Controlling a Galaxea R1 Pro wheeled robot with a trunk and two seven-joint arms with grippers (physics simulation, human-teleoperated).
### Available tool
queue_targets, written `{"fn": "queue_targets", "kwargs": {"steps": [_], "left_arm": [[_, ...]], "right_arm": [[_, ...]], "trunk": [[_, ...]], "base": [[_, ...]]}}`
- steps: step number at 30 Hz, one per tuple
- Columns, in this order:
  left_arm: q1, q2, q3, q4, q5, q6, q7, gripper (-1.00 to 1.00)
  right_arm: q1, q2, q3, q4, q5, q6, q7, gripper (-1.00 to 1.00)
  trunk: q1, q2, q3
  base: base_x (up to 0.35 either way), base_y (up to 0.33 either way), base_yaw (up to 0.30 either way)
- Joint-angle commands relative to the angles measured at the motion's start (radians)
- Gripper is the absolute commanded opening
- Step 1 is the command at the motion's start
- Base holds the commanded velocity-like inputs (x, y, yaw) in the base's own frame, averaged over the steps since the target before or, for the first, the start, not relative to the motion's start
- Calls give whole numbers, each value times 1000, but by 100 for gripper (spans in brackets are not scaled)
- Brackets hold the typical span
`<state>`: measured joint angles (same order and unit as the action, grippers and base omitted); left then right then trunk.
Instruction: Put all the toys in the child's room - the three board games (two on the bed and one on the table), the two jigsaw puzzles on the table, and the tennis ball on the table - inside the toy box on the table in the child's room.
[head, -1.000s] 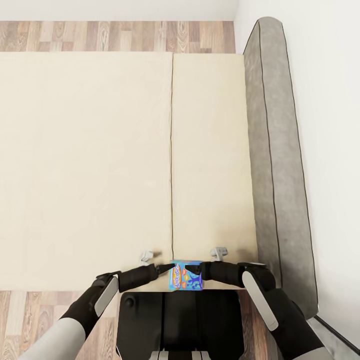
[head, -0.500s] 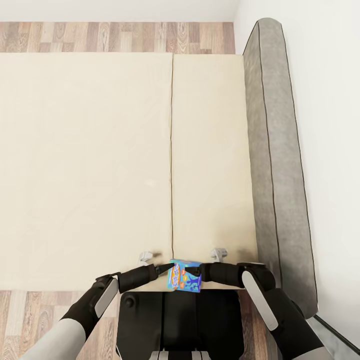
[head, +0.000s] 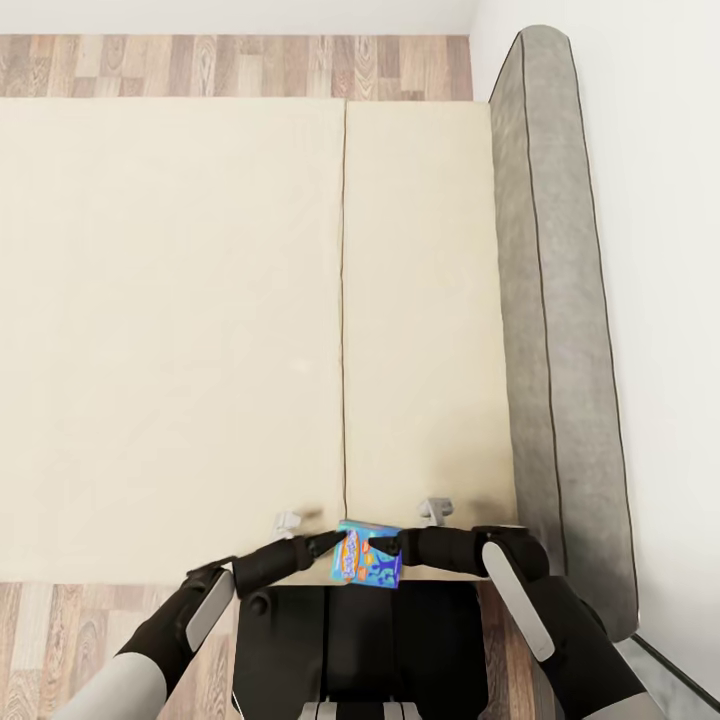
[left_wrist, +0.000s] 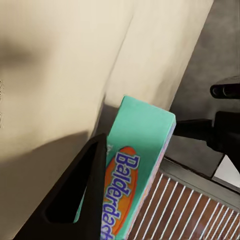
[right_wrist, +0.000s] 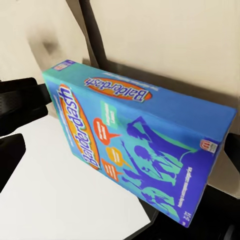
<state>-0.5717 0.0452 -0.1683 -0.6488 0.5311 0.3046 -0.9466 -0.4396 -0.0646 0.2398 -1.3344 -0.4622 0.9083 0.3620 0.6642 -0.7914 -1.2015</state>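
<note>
Board game (head: 366, 556), a blue and teal box lettered "Balderdash", sits pinched between the two grippers just off the near edge of the bed (head: 200, 320), above the robot's dark base. The left gripper (head: 322, 542) presses in from one end and the right gripper (head: 385, 545) from the opposite end, so the box is carried as a squeeze between both arms rather than in a single pinch; that seems sensible for a box too broad for one pair of fingers to span. In the left wrist view a dark finger (left_wrist: 75, 200) lies flat against the printed face of the box, and the box is tilted. Whether each gripper's own fingers are closed or spread cannot be told from these pictures, only that both bear on the box. Beyond the grippers the mattress lies bare, with the grey headboard (head: 560, 330) out past the right arm. Judging by this, the box has been lifted clear and the carry to the toy box is yet to come; uneven pressure could let it slip.
</note>
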Motion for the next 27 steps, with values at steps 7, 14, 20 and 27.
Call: {"fn": "queue_targets", "kwargs": {"steps": [7, 14, 20, 27], "left_arm": [[18, 6, -3, 2, -1, -36, 93, 100], [28, 10, -2, 1, -2, -70, 96, 100], [31, 11, -2, 1, -2, -81, 97, 100], [33, 12, -1, 1, -2, -87, 98, 100]], "right_arm": [[-2, 0, 27, -2, -47, 12, 8, 100], [-3, 0, 26, -2, -47, 12, 8, 100], [-4, 0, 25, -1, -47, 12, 8, 100], [-6, 0, 24, 1, -47, 12, 8, 100]], "trunk": [[0, -1, 0], [0, -1, 0], [0, -1, 0], [0, -1, 0]], "base": [[0, 0, 0], [0, 0, 0], [0, 0, 0], [0, 0, 0]]}}
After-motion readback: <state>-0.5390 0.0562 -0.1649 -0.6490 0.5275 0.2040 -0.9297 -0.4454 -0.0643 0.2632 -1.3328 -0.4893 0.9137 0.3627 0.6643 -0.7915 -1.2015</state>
